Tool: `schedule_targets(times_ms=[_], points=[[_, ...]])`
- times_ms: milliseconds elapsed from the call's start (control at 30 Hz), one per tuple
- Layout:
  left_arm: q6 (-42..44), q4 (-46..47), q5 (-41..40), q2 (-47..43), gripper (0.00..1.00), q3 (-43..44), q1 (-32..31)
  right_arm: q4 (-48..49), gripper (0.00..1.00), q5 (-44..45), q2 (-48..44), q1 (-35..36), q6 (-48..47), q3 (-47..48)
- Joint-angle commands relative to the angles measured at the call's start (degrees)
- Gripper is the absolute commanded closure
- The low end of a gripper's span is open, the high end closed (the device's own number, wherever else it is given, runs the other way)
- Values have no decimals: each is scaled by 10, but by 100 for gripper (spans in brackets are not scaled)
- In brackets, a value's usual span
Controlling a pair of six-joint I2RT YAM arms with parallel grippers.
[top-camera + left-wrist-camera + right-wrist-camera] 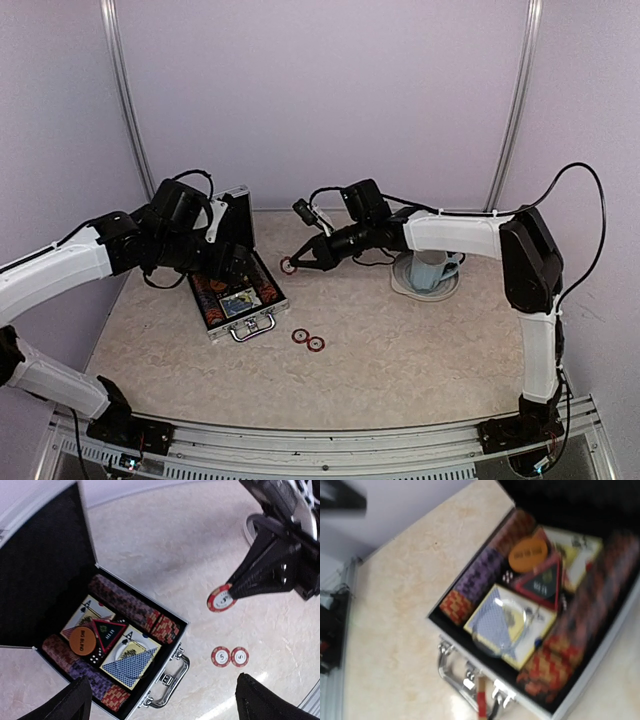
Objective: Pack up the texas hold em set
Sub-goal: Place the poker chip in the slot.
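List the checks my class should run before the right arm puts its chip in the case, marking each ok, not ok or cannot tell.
1. Lid of the case up: ok.
2. Grip on the held chip: ok, pinched in the right fingers.
3. Chip above the case: not ok, it hangs over the table beside it.
4. Path clear of the left fingers: not ok, they spread above the case.
5. Room in the chip rows: cannot tell.
6. Nothing left out: not ok, two chips lie on the table.
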Motion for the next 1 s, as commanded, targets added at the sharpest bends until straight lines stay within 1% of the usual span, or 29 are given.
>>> schedule_targets(times_ms=[0, 133, 267, 433, 700, 967], points=[[-47, 25, -3, -65, 1, -12, 37, -92, 100, 56, 35, 40, -182, 79], [-63, 26, -9, -96, 1, -22, 75, -150, 100, 92, 83, 78, -275, 171], [-79, 27, -2, -116, 1, -27, 117, -184, 100, 96, 137, 107, -319, 252], [-87, 22, 10, -139, 1, -32, 170, -193, 100, 120, 180, 139, -367, 307], [-94, 19, 31, -154, 1, -42, 225, -165, 100, 166, 228, 175, -427, 339], [-91, 15, 45, -155, 1, -44, 229, -120, 100, 186, 248, 186, -469, 342]])
